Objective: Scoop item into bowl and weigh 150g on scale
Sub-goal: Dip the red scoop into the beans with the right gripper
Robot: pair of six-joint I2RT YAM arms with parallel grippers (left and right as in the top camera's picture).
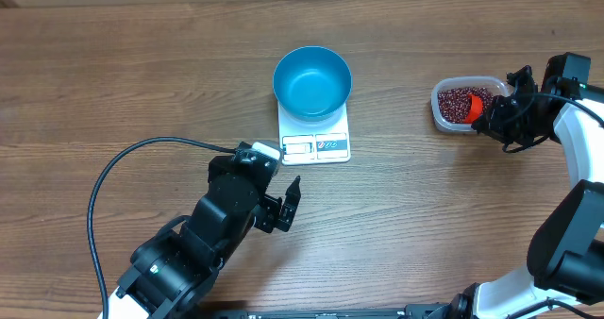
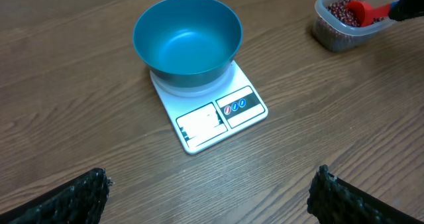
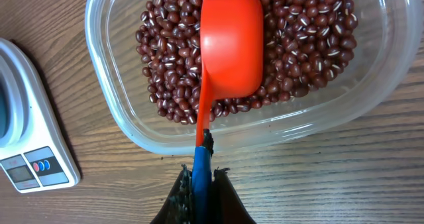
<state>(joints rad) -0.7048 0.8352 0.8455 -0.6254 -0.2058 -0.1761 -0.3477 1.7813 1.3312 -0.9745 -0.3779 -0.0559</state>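
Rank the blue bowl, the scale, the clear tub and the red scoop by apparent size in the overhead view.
1. blue bowl and scale: about equally wide, and the bowl hides part of the scale, so unranked.
2. clear tub.
3. red scoop.

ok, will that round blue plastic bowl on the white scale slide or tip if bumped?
Probably light: the round blue plastic bowl is empty. Likely slides easily, since it only rests on the smooth flat white digital scale. Tipping seems possible too: its base looks narrower than its rim.
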